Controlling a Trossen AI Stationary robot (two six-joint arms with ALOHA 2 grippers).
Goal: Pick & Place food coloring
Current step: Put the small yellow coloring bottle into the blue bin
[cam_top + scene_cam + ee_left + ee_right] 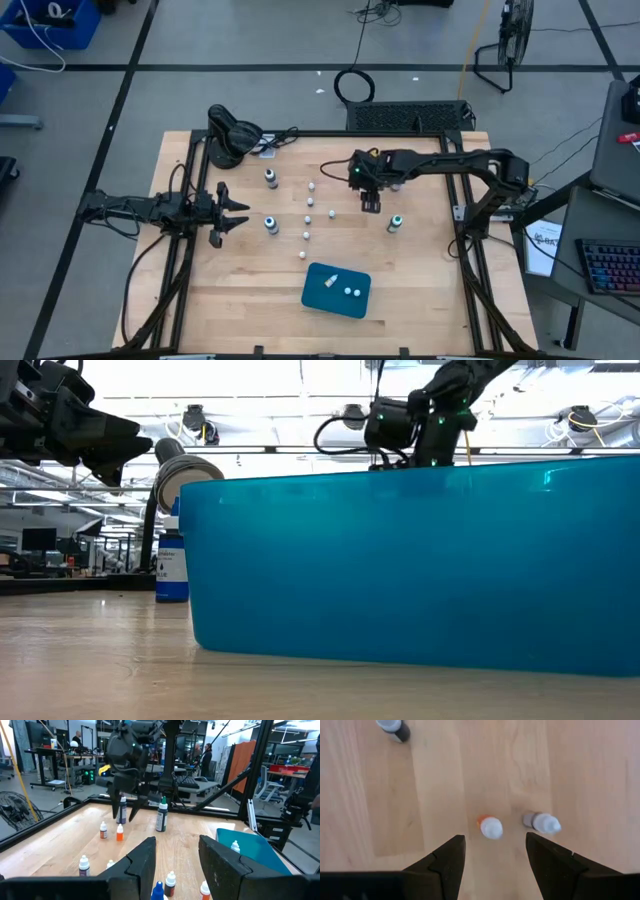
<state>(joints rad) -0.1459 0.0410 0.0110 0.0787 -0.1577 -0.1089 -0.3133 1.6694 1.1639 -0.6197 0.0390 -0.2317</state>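
Observation:
Tiny whitish dropper bottles (308, 218) stand scattered mid-table. Larger white-topped bottles stand at the far left (271, 178), in front of my left gripper (270, 224) and at the right (395, 223). My right gripper (370, 203) is open and points down above the table; in its wrist view its fingers (495, 855) stand over an orange-bodied tiny bottle (491, 827), with another tiny bottle (542, 822) beside it. My left gripper (238, 212) waits open at the table's left, level (177, 855). The teal tray (318, 297) holds a few bottles (350, 292).
The teal tray's wall (400, 560) fills the low view, with a blue bottle (172, 565) to its left. A black lamp-like stand (228, 135) sits at the far left corner. Bare wood lies at the table's right and near left.

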